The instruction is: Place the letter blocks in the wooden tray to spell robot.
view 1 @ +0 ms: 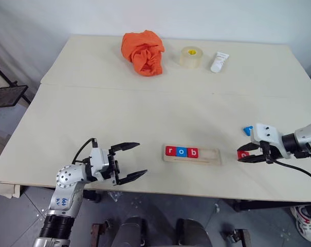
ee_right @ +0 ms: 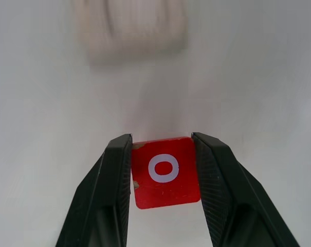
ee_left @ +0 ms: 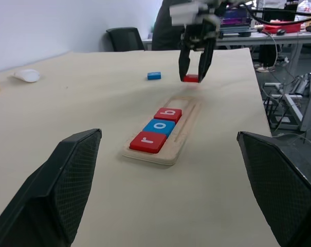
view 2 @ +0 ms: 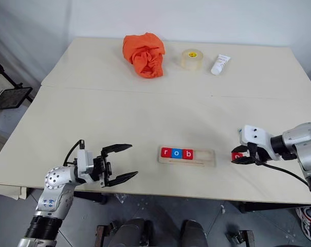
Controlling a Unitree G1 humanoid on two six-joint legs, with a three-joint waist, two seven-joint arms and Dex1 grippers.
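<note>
Wooden tray [view 1: 192, 154] lies near the front edge of the table [view 1: 145, 108], its long axis running left to right, with three letter blocks already seated at its left end reading r [view 1: 169, 151], o [view 1: 181, 152], b [view 1: 193, 152]; the right half of the groove is bare. At the far edge sit an orange cloth [view 1: 144, 51], a tape roll [view 1: 191, 57] and a white tube [view 1: 219, 62].

Right gripper [ee_right: 164, 172] has its fingers closed against two opposite sides of the red o block [ee_right: 166, 172], which shows face up. It hangs just off the tray's right end, so the bare slots lie to its left, along the tray's own axis, and this arm is plainly the nearer one. Left gripper [view 1: 128, 162] waits to the tray's left, spread wide and holding nothing.

A blue block [ee_left: 154, 75] rests on the table beyond the right gripper; its letter cannot be read, and in the head views the gripper partly covers it.
</note>
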